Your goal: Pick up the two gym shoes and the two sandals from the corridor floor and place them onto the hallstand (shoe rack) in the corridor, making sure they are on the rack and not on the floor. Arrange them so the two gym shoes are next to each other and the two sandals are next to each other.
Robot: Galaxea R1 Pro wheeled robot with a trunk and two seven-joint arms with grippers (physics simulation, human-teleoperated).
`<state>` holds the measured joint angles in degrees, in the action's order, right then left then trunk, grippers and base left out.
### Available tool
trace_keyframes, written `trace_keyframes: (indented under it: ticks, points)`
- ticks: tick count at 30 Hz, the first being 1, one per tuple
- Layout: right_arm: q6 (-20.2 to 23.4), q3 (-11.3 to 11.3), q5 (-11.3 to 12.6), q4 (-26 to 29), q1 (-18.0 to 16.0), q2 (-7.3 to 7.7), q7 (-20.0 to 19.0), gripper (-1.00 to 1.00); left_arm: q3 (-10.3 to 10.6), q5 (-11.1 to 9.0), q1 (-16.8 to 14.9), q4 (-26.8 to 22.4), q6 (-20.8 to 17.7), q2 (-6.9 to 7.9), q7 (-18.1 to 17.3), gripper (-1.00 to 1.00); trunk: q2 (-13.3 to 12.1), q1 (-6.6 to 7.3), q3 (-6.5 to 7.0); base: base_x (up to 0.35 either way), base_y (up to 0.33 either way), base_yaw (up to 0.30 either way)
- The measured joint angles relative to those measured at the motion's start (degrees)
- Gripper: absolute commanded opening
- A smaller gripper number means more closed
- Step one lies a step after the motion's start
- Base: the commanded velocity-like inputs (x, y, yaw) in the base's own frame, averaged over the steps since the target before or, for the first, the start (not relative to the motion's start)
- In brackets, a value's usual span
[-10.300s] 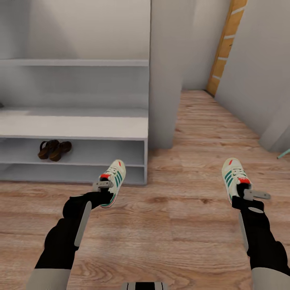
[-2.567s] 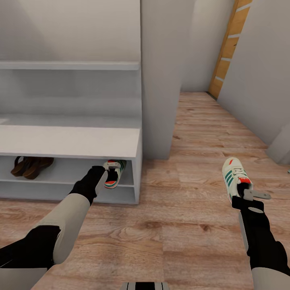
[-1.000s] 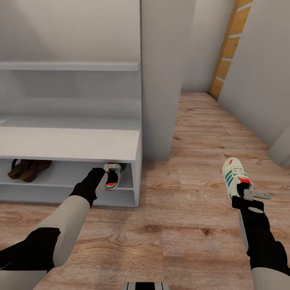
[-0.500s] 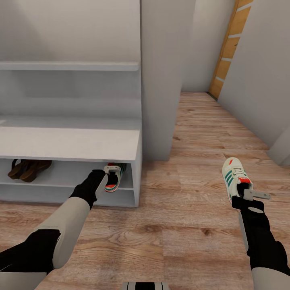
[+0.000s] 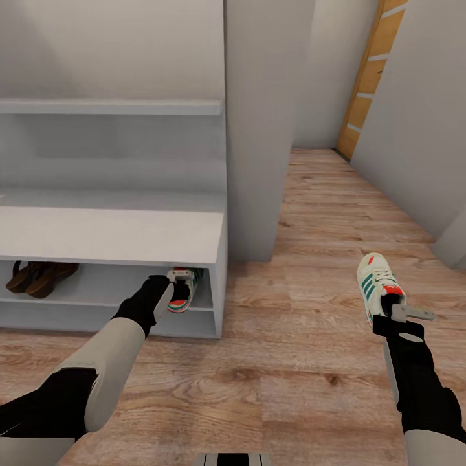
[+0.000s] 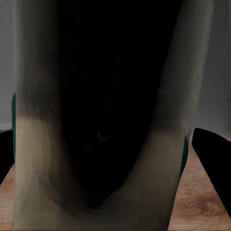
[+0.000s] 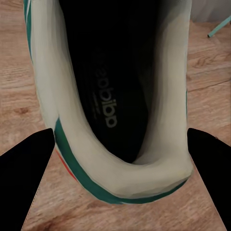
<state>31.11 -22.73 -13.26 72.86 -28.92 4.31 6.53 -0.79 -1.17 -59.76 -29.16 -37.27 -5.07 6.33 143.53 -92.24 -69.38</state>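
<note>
One white gym shoe (image 5: 183, 290) with teal stripes and a red heel is inside the upper open tier of the white hallstand (image 5: 116, 234), near its right end. My left gripper (image 5: 175, 279) is shut on that shoe's heel; the left wrist view shows the shoe's dark opening (image 6: 103, 110) between the fingers (image 6: 215, 161). The other gym shoe (image 5: 375, 282) hangs above the wood floor (image 5: 298, 362) at the right, with my right gripper (image 5: 396, 309) shut on its heel (image 7: 125, 178). The two brown sandals (image 5: 39, 277) lie side by side in the same tier, far to the left.
A grey wall column (image 5: 259, 129) rises just right of the hallstand. A floating shelf (image 5: 110, 106) hangs above the rack. The corridor runs back to an orange-brown door (image 5: 366, 84), with grey walls on the right.
The whole picture has shifted slightly, so the camera has moved. My left gripper keeps the shoe inside the tier, a touch lower in the picture. The right arm and its shoe have not moved.
</note>
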Motion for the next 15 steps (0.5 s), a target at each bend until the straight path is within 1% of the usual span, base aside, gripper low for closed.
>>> trace_keyframes:
  ticks: [4,8,15]
  points:
    - [0.0,0.0,0.0,0.0,0.0,0.0,0.0,-1.0,0.0,0.0,0.1,0.3,0.0,-0.01,0.0,-1.0,0.0,0.0,0.0,0.063,-0.012,0.0]
    - [0.0,0.0,0.0,0.0,0.0,0.0,0.0,-1.0,0.0,0.0,0.8,0.3,0.1,-0.02,0.0,-1.0,0.0,0.0,0.0,0.015,-0.003,0.0]
    - [0.0,0.0,0.0,0.0,0.0,0.0,0.0,-1.0,0.0,0.0,1.0,0.3,0.0,-0.01,0.0,-1.0,0.0,0.0,0.0,0.002,0.0,0.0]
